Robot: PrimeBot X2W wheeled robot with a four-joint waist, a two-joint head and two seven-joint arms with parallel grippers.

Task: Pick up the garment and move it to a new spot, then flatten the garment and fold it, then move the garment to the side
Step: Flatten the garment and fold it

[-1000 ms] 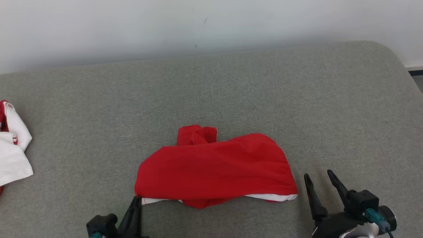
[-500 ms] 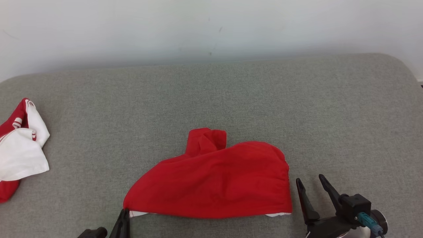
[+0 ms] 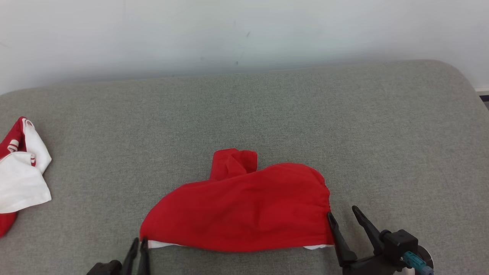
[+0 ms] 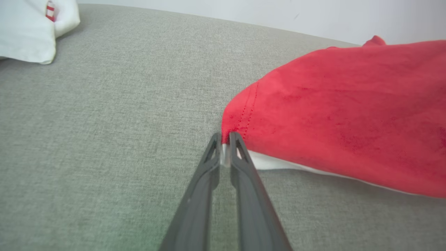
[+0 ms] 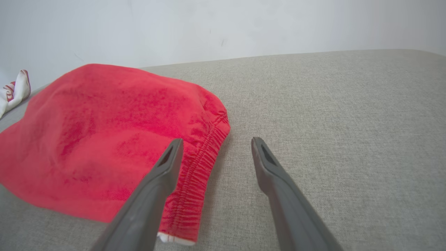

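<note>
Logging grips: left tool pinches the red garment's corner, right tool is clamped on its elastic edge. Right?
No: the right tool stands open at the elastic edge, not clamped, as the right wrist view shows. The left tool is letting go of the red garment at its corner.

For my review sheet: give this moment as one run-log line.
left gripper: just opening at red garment corner | right gripper: open at its elastic edge | surface: grey cushion | aside: red-and-white garment, far left
</note>
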